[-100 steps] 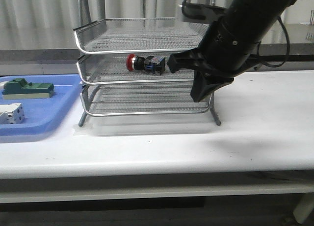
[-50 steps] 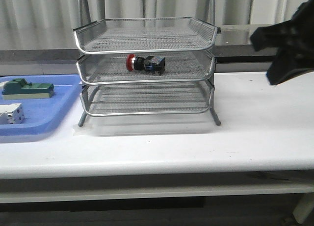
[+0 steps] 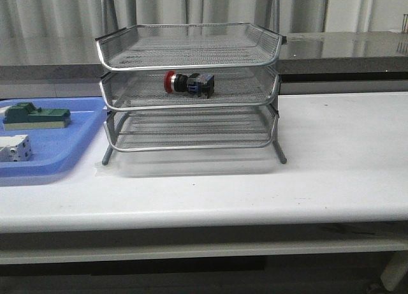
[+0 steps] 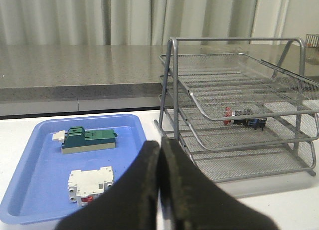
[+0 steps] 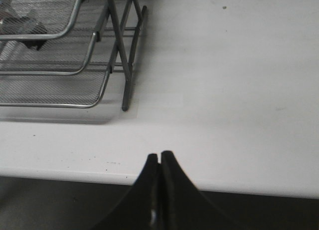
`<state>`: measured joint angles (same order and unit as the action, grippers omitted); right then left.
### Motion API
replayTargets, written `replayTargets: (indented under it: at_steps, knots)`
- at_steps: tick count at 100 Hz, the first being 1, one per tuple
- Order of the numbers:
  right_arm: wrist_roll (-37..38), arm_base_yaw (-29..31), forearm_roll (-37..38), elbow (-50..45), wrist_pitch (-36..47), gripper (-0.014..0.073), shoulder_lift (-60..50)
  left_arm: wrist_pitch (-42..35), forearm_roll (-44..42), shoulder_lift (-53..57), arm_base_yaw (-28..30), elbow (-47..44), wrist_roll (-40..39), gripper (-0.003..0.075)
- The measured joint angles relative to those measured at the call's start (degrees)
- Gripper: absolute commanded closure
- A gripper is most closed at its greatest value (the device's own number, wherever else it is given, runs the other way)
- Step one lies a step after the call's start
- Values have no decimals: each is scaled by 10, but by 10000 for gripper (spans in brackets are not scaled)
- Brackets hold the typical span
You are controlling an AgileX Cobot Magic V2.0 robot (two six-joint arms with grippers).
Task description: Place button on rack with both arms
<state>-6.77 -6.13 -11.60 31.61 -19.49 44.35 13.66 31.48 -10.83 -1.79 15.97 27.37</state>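
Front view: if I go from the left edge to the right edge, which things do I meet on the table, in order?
White block → green block (both in the blue plastic tray) → button, on the middle tier of the rack → bare white table.

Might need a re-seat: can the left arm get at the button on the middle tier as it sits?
Probably yes. The button lies set back from the front edge of the rack's open middle tier with nothing around it. The left gripper, shut and empty, is drawn back with bare table between; the low top tier limits headroom.
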Motion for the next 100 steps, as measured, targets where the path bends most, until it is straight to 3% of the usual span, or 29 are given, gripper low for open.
replayTargets:
  at_steps: [38, 100]
  knots:
    - [1, 0, 0, -12, -98, 650, -170, 0, 0, 0, 0, 0, 0, 741]
    - [1, 0, 0, -12, -123, 650, -178, 0, 0, 0, 0, 0, 0, 741]
